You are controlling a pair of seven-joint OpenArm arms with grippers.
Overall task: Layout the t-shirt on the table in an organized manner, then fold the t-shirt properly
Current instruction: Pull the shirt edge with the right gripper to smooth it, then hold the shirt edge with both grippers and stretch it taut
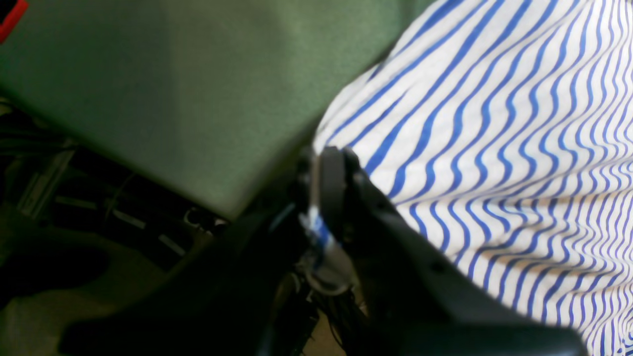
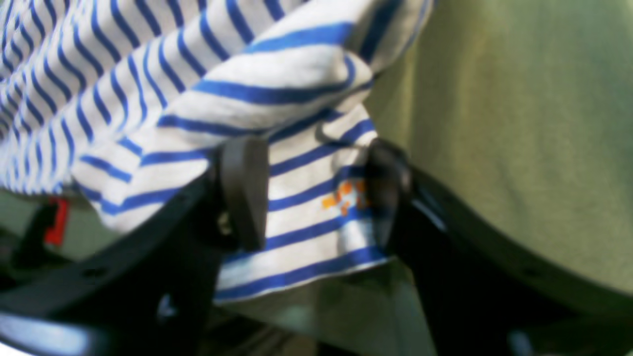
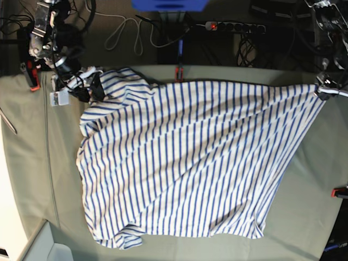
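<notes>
While the t-shirt (image 3: 179, 163) lies spread across most of the bench (image 3: 32, 163), I can see its far edge drawn between my two arms. My left gripper (image 1: 324, 198) is clamped tight on a corner of the fabric, a thin strip of blue-striped cloth pinched between its dark fingers (image 1: 336, 188); in the base view that corner is stretched out to the bench's far right edge. My right gripper (image 2: 316, 193) stands with its jaws well apart, and a bunched fold of the shirt with a small orange mark (image 2: 343, 195) hangs between the two pads (image 2: 245, 193). I cannot tell whether those pads actually press the cloth. In the base view this gripper sits at the shirt's far left corner, near a red clamp (image 3: 33, 84). The near hem lies rumpled toward the front edge.
</notes>
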